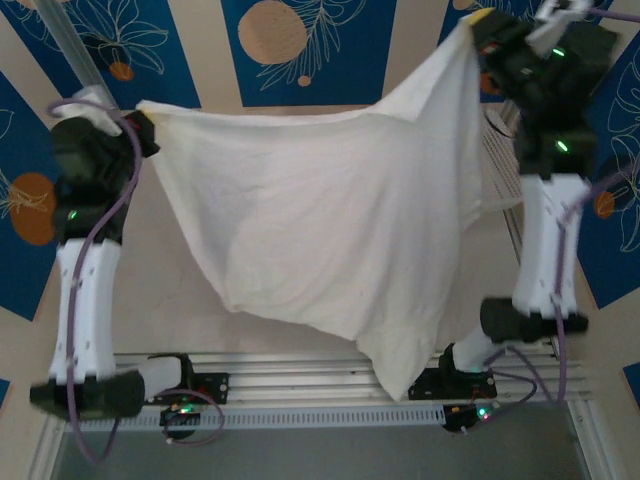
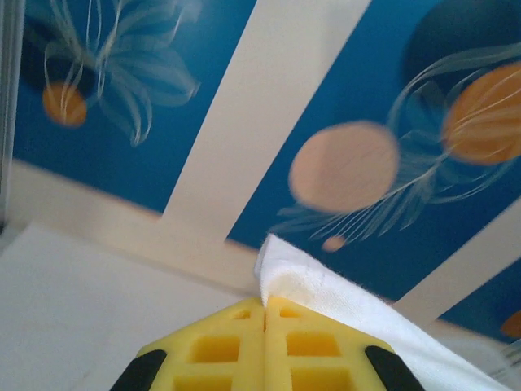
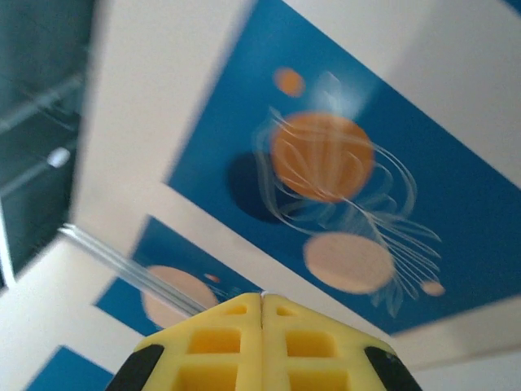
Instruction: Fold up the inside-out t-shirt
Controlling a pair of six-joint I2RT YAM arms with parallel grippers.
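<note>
The inside-out t-shirt [image 1: 320,220], plain white, hangs spread in the air between both raised arms, its lowest point drooping to the base rail. My left gripper [image 1: 143,122] is shut on its left upper corner. In the left wrist view the yellow fingers [image 2: 264,303] are pressed together, with a fold of the white cloth [image 2: 326,285] coming out to the right. My right gripper [image 1: 480,28] is higher and is shut on the right upper corner. In the right wrist view its fingers [image 3: 262,295] are closed, with a sliver of white at the tips.
A white mesh basket [image 1: 497,150] stands at the right, partly behind the shirt and the right arm. The beige table [image 1: 180,300] lies below the cloth. Blue patterned wall panels [image 1: 330,50] stand at the back, and the aluminium base rail [image 1: 300,385] runs along the near edge.
</note>
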